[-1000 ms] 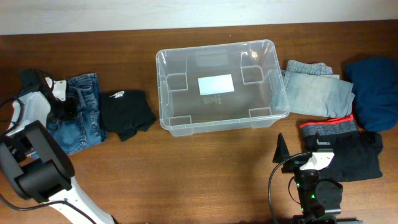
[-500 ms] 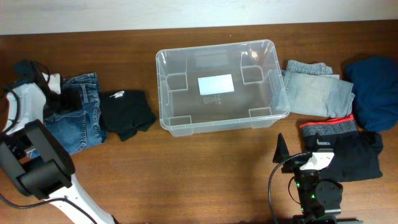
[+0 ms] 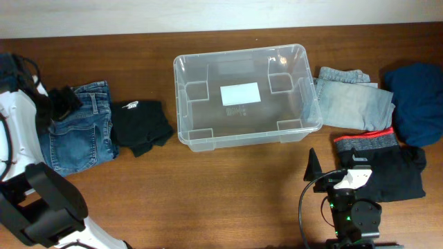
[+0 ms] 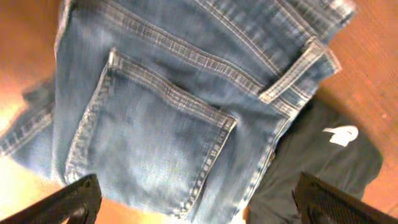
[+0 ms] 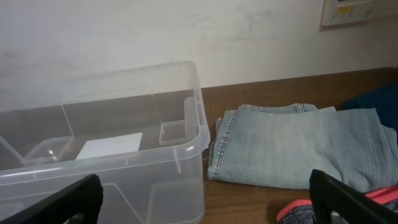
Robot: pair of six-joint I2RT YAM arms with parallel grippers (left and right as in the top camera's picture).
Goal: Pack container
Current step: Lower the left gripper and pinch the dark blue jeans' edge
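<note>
The container (image 3: 239,131), a clear tub with a white label on its base, stands empty at the middle of the table and fills the left of the right wrist view (image 5: 106,162). My left gripper (image 3: 64,105) hovers open over the top left of the folded blue jeans (image 3: 77,135). In the left wrist view the jeans' back pocket (image 4: 155,130) lies below that gripper (image 4: 202,210), with nothing between the fingers. My right gripper (image 3: 332,169) stands open near the front edge, facing the container; it (image 5: 205,205) holds nothing.
A black garment with a white logo (image 3: 142,126) lies between the jeans and the container. Right of the container lie folded light denim (image 3: 349,97), a navy garment (image 3: 419,100) and a black garment with a red-and-grey band (image 3: 384,166).
My left gripper has opened and let go of the blue jeans, which now lie flat. The left arm has swung back toward the left edge. The right arm has not moved.
</note>
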